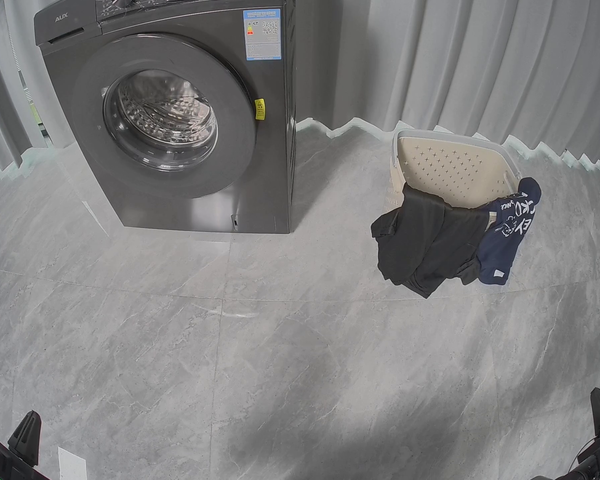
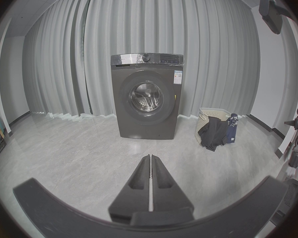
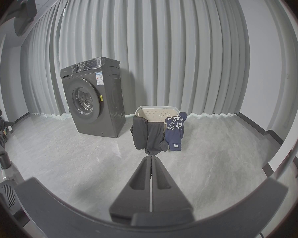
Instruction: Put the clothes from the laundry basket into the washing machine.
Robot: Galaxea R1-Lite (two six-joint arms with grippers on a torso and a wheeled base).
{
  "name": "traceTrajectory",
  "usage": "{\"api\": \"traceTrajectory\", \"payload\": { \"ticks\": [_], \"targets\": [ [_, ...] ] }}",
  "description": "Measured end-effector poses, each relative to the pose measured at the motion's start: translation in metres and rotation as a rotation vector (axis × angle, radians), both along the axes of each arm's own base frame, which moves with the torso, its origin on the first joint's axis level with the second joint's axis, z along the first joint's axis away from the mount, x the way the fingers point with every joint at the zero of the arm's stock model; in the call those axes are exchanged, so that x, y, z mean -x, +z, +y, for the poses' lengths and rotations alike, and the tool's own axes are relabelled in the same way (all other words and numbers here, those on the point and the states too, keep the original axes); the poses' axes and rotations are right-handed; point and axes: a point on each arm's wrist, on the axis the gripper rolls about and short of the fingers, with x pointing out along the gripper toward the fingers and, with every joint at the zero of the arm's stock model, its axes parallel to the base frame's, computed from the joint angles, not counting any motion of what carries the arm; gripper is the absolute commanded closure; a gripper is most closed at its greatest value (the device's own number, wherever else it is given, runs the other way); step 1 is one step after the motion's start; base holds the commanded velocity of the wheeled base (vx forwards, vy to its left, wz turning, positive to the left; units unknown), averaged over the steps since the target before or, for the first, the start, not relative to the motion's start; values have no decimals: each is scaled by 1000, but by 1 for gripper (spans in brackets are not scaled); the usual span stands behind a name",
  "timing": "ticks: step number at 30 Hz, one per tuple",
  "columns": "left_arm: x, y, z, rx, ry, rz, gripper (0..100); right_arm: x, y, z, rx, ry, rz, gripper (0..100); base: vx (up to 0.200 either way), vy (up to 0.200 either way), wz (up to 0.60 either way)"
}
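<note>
A grey front-loading washing machine (image 1: 180,101) stands at the back left, its round door (image 1: 161,120) closed over the drum. To its right sits a cream laundry basket (image 1: 450,165) on the floor. A black garment (image 1: 430,238) and a navy printed garment (image 1: 510,231) hang over the basket's front rim. My left gripper (image 2: 150,156) is shut and holds nothing, well short of the machine (image 2: 147,96). Some way back from the basket (image 3: 157,111), my right gripper (image 3: 151,157) is also shut and holds nothing. Both arms sit low at the near edge of the head view.
Pale grey curtains (image 1: 460,41) line the back wall behind the machine and the basket. Open grey tiled floor (image 1: 267,341) lies between me and both. A small white slip (image 1: 71,465) lies on the floor at the near left.
</note>
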Motion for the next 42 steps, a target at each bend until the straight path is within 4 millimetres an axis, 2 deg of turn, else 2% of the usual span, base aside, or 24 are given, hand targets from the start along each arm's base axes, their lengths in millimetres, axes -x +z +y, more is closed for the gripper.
{"api": "traceTrajectory", "payload": {
  "ticks": [13, 25, 37, 42],
  "targets": [
    [0, 0, 0, 16, 2, 1, 100, 0, 0, 0, 3, 8, -4, 100, 200, 0, 0],
    [0, 0, 0, 15, 7, -1, 100, 0, 0, 0, 2, 9, -5, 100, 0, 0, 0],
    [0, 0, 0, 23, 6, 0, 100, 0, 0, 0, -1, 8, -4, 100, 200, 0, 0],
    [0, 0, 0, 23, 8, -1, 100, 0, 0, 0, -1, 8, -4, 100, 0, 0, 0]
  ]
}}
